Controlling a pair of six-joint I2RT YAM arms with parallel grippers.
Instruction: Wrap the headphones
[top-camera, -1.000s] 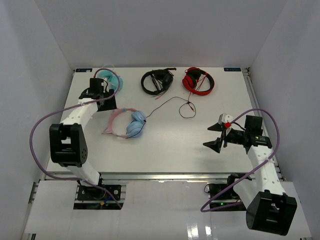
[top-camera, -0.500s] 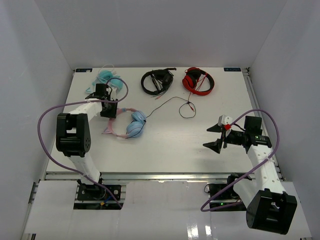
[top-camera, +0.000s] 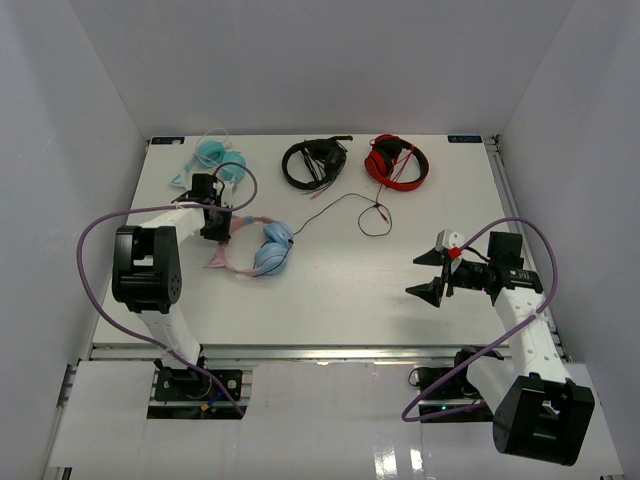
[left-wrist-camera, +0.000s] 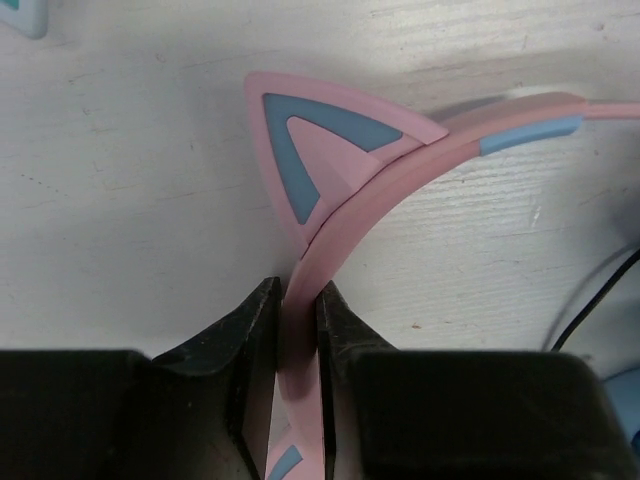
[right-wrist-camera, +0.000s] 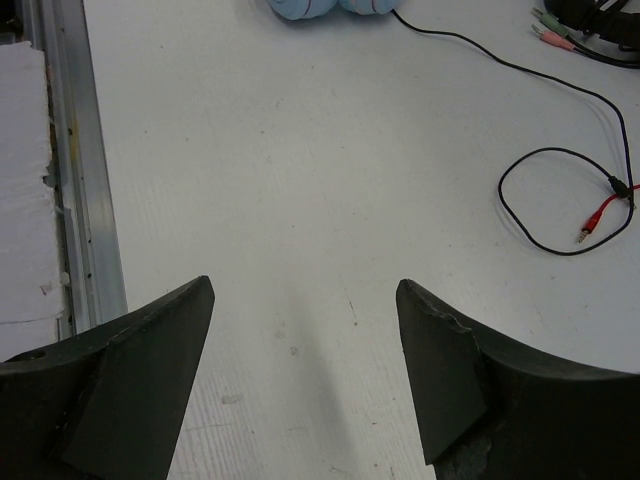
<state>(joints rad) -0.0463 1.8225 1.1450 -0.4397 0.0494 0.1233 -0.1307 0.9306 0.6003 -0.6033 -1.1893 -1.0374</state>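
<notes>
The headphones (top-camera: 262, 252) lie on the left half of the table, light-blue ear cups to the right and pink cat-ear headband to the left. My left gripper (top-camera: 218, 231) is shut on the pink headband (left-wrist-camera: 340, 225) just below one cat ear (left-wrist-camera: 310, 140), both fingers pressed against the band. Their thin black cable (top-camera: 335, 203) runs right to a small loop (top-camera: 376, 222). My right gripper (top-camera: 415, 274) hovers open over bare table at the right, well away from them. In the right wrist view the ear cups (right-wrist-camera: 320, 8) and cable (right-wrist-camera: 500, 65) lie far ahead of that gripper (right-wrist-camera: 303, 290).
A smaller teal pair (top-camera: 215, 160) sits at the back left, just behind my left gripper. A black pair (top-camera: 313, 162) and a red pair (top-camera: 397, 160) lie along the back. The metal rail (right-wrist-camera: 70, 160) of the table's near edge runs on the near side of my right gripper.
My left gripper has come down onto the pink headband and shut on it. The right arm has hardly moved.
</notes>
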